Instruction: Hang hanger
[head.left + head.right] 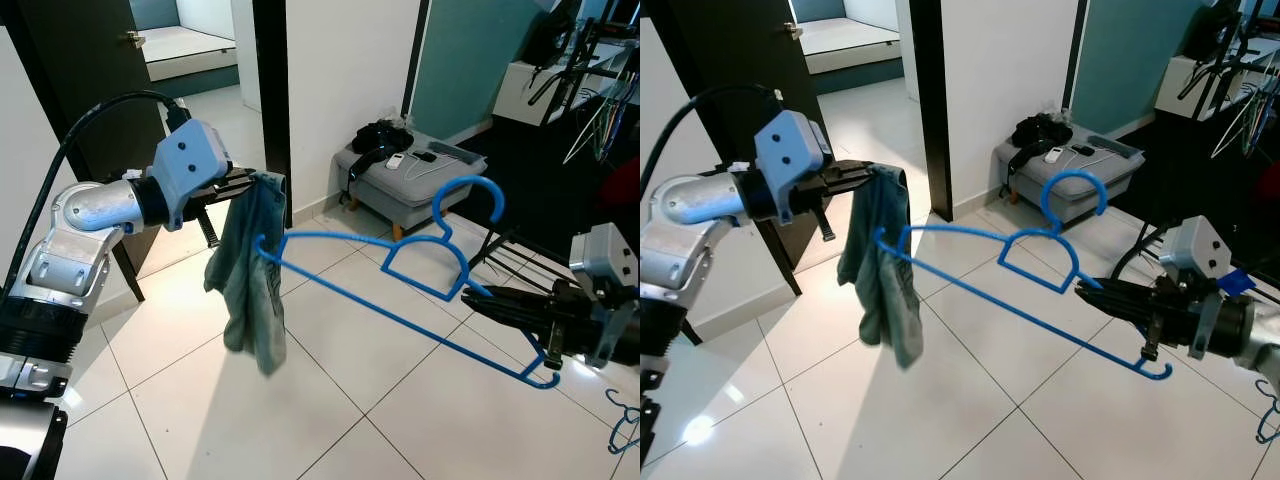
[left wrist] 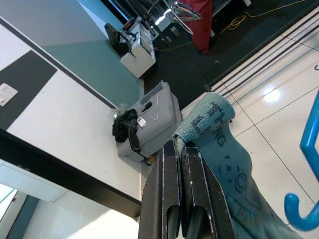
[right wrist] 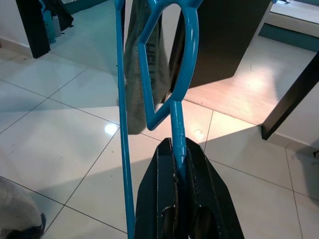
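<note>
A blue plastic hanger (image 1: pixel 420 270) is held out flat above the tiled floor, its hook (image 1: pixel 470 200) pointing up and away. My right gripper (image 1: pixel 478 296) is shut on its sloping arm near the neck, seen close in the right wrist view (image 3: pixel 177 149). A teal-grey cloth (image 1: pixel 250 270) hangs limp from my left gripper (image 1: pixel 255 182), which is shut on its top edge (image 2: pixel 187 147). The hanger's far end (image 1: pixel 265 245) is in front of the cloth, clear of it.
A grey ottoman (image 1: pixel 415 180) with black items and a remote stands by the white wall. A dark door (image 1: pixel 90 70) is on the left. A drying rack (image 1: pixel 590 70) and a second blue hanger (image 1: pixel 625 420) are on the right.
</note>
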